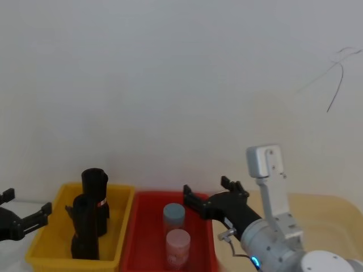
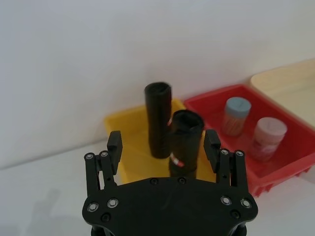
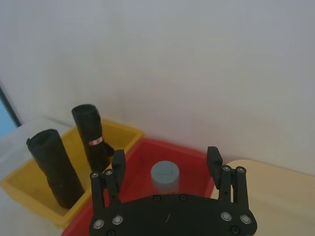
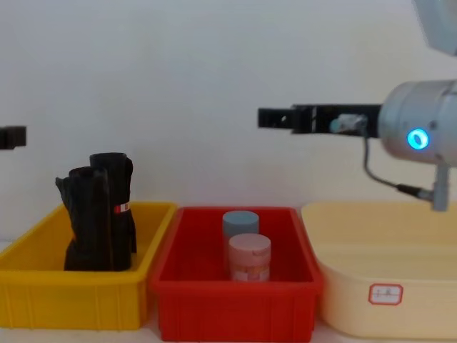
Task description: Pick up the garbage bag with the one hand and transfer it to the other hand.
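The yellow bin [image 1: 126, 218] on the left holds the garbage bag [image 1: 84, 229], which stands nearly upright at the bin's near side, just beside a slimmer labelled roll [image 1: 95, 187] behind it. The left gripper [image 1: 29, 203], jaws spread and empty, hangs left of the bin and higher than the bag's top, so it is by far the nearer arm. It would likely need to move right and down to straddle the vertical roll. The right gripper [image 1: 205, 187], also spread, hovers over the red bin [image 1: 146, 226], well apart from the bag
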Tool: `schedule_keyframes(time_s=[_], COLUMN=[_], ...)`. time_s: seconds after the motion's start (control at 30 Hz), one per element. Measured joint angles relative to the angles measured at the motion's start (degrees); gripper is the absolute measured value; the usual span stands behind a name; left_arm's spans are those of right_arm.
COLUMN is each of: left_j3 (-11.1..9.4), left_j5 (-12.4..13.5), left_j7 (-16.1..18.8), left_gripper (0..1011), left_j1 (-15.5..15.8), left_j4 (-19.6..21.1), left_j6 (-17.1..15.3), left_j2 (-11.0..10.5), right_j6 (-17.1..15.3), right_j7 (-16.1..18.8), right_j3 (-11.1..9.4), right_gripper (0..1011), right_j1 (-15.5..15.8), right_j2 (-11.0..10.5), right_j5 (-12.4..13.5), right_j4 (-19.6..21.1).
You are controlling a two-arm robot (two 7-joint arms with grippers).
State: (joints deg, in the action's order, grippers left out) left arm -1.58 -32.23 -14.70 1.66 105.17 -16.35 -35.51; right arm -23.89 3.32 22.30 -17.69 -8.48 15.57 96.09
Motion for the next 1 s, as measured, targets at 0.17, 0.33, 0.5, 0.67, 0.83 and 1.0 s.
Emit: schedule_keyframes(time_s=[0.17,0.33,0.5,0.67,0.83,1.0], left_j3=[-0.18,-1.67,-3.87,-6.0,-8.24,-10.62], left_j5=[-0.2,-0.11,0.49,1.01,1.59,2.07], left_j7=[-0.8,-1.58,-2.63,-3.87,-5.49,-7.1], left_gripper=[1001,1001,1002,1002,1002,1002], left_j1=[1.09,3.35,6.25,8.89,11.38,13.75], left_j4=[-2.85,-5.83,-8.77,-11.41,-14.1,-17.05], left_j6=[0.76,1.42,1.91,2.29,2.85,3.5], left_j2=[-0.22,-0.01,0.69,1.39,2.04,2.8], right_j6=[-0.8,-2.21,-3.57,-5.12,-6.58,-7.66], right_j7=[0.43,1.06,1.8,2.67,3.62,4.52], right_j3=[0.92,1.61,2.05,2.47,2.8,3.12], right_gripper=[1000,1000,1000,1000,1000,1000], right_j1=[-1.72,-3.16,-4.0,-4.6,-4.83,-4.87], right_j2=[1.23,2.29,2.95,3.51,3.79,3.95], right_j5=[-0.3,-0.32,-0.22,0.09,0.4,0.64], right_j4=[-3.05,-5.65,-7.27,-8.73,-9.65,-10.3])
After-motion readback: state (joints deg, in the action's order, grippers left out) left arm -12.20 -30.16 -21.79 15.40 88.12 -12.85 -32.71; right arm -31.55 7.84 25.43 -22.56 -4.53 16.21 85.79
